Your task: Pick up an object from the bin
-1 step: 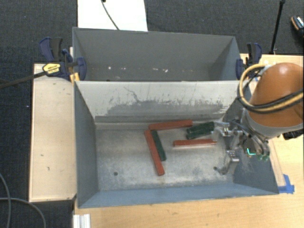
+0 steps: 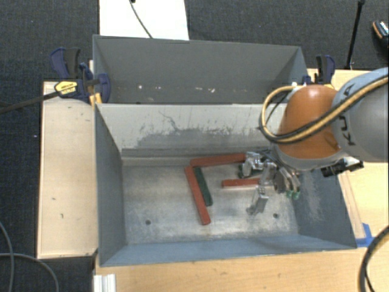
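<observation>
My gripper [image 2: 254, 184] is low over the right half of the bin floor and stands open. One fingertip [image 2: 250, 163] points toward the back wall, the other [image 2: 258, 204] toward the front. A short red stick [image 2: 238, 183] lies flat on the floor, and its right end reaches into the gap between the fingers; neither finger visibly touches it. Just behind the rear finger lies a longer red stick [image 2: 217, 160] along the back wall.
Left of the gripper a long red stick [image 2: 198, 196] lies slanted on the floor, with a dark green stick [image 2: 203, 188] right beside it. The arm's orange cover hangs over the bin's right side.
</observation>
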Robot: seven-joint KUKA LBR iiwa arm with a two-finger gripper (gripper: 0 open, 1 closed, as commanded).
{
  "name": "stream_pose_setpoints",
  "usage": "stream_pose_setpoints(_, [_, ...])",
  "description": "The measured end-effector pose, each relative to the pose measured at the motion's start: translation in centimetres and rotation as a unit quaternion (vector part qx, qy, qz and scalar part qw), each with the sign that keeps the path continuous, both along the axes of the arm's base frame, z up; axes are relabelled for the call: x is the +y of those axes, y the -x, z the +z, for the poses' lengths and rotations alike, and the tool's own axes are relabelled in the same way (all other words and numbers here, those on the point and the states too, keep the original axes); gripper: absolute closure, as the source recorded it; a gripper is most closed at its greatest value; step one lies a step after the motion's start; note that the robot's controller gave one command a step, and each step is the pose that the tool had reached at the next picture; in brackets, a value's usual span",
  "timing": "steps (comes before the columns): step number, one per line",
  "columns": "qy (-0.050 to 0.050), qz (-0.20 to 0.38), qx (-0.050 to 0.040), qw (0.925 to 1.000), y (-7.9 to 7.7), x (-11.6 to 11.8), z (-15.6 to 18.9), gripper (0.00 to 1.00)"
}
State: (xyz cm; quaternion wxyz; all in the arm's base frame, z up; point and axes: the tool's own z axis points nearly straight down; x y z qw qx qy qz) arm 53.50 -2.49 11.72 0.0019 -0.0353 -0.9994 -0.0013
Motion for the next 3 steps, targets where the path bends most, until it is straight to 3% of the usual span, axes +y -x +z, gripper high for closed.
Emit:
stream_pose_setpoints(1, [0.001,0.006,-0.0046,1.0000,-3.9,-0.5,-4.9,0.00])
stream_pose_setpoints(2, [0.001,0.007,-0.0056,1.0000,-3.9,-0.5,-4.6,1.00])
stream_pose_setpoints(3, [0.002,0.019,-0.0071,0.9998,-1.9,-1.0,10.3,1.00])
